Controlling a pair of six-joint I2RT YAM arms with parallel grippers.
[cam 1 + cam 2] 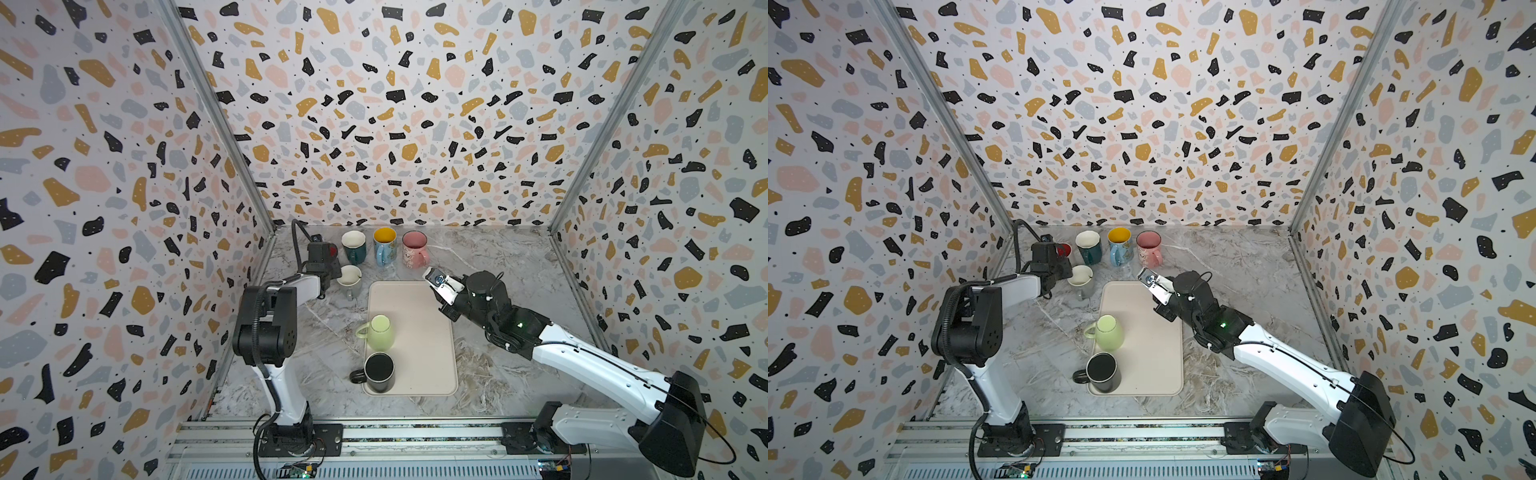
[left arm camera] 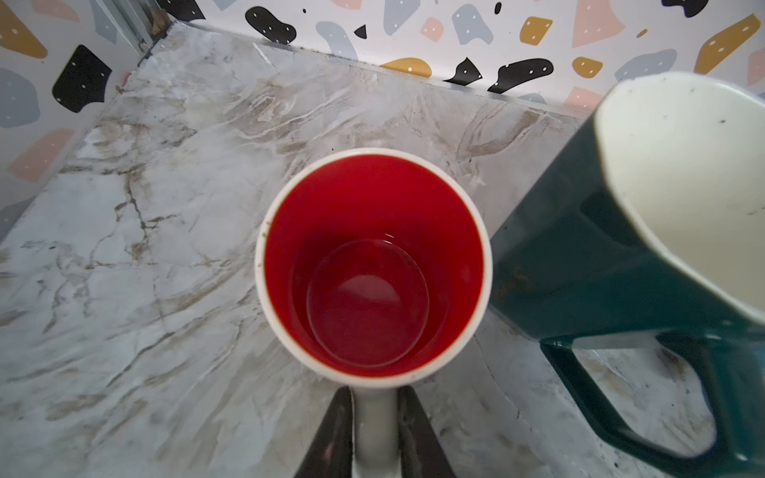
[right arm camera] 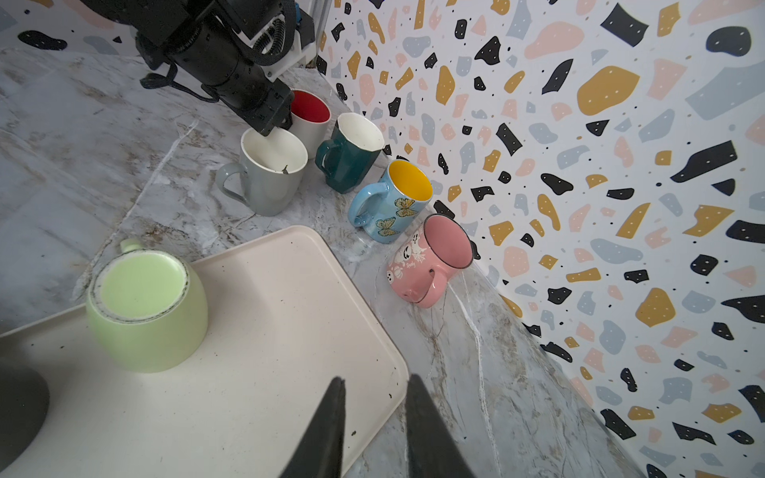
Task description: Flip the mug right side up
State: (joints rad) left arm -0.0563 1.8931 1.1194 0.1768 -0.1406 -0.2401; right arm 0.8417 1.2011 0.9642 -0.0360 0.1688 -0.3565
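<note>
Far-left corner of marble table point(image 2: 165, 248) | red-lined mug point(image 2: 372, 265) stands upright (mouth up) just beside teal mug point(image 2: 579, 256) | left gripper point(image 2: 376, 391) pinches its handle | right gripper point(image 3: 374, 378) hangs slightly parted, empty, over tray point(image 3: 269, 331) edge

This is probably a robot-lab test cell: terrazzo-print panels point(image 1: 395, 104) box a marble-look tabletop point(image 1: 498, 257) at nine, twelve and three o'clock, and an aluminium rail point(image 1: 415, 434) at six o'clock carries both arm bases point(image 1: 291, 434).
</note>
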